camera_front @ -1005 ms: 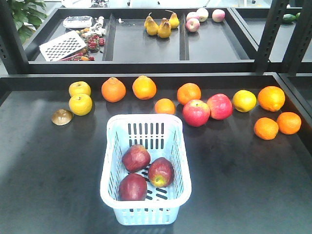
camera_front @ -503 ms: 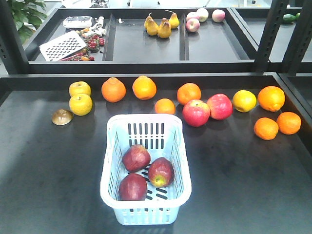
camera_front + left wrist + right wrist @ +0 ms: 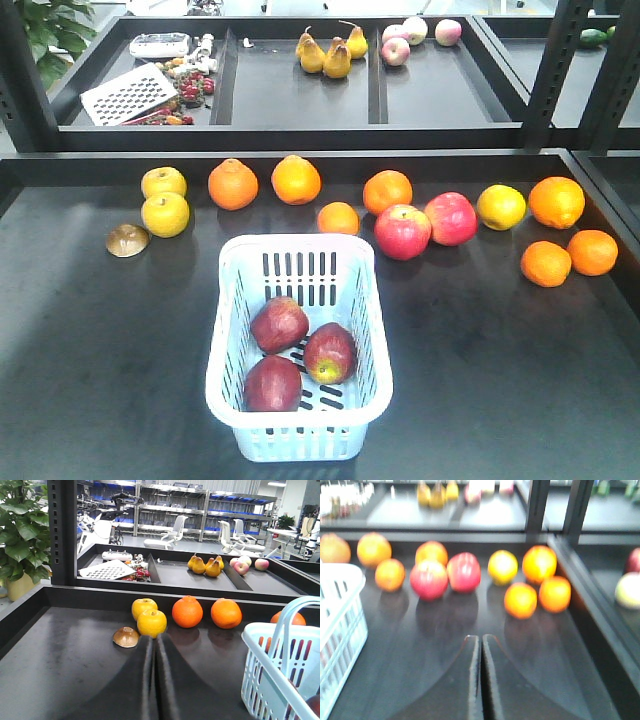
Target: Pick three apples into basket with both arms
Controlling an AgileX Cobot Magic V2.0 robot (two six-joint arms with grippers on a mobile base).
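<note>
**Wrapping up: three apples in the basket**

Sitting together on the slotted floor of the basket [image 3: 228, 330], the three apples fill its near half: one [image 3: 279, 324] at about 11 o'clock of the group, one [image 3: 330, 352] at 3 o'clock showing a yellow-green patch, and one [image 3: 272, 384] at 6 o'clock. They touch or nearly touch each other. The basket stands near the front middle of the table [image 3: 500, 380].

Neither arm shows in the front view. The left gripper [image 3: 154, 680] is clenched, fingers pressed together with nothing between them, low over the table with the basket off at its 3 o'clock. The right gripper [image 3: 480, 680] is likewise clenched and empty, basket edge at its 9 o'clock; that view is blurred.

By my reading the placing step is complete and the task looks finished. No further pick seems called for; the brighter red apples [image 3: 402, 231] and oranges [image 3: 233, 184] along the back row are not wanted. What remains, if anything, is keeping both arms clear of the basket.
</note>
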